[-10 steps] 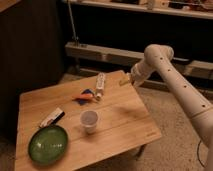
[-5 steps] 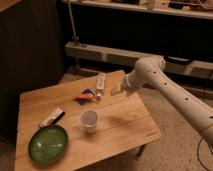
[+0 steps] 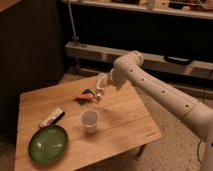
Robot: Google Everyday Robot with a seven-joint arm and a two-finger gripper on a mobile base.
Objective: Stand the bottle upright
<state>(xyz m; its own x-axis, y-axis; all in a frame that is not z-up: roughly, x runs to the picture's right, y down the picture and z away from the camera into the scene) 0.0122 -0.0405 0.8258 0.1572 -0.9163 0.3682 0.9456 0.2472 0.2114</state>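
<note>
– Since a second ago our arm has swung left along the far side of the tabletop (image 3: 127,122), and the gripper (image 3: 103,80) now hangs right at the bottle (image 3: 99,92)
– Do we hold it?
– We cannot tell if they touch; the gripper stands wide. We see the bottle lying slanted near the far edge, just beside a blue-and-orange bag (image 3: 85,95)
– And nearer us?
– A cup (image 3: 90,121) mid-tabletop, a packet (image 3: 52,117) to its left, a green plate (image 3: 48,144) at the near left corner
</note>
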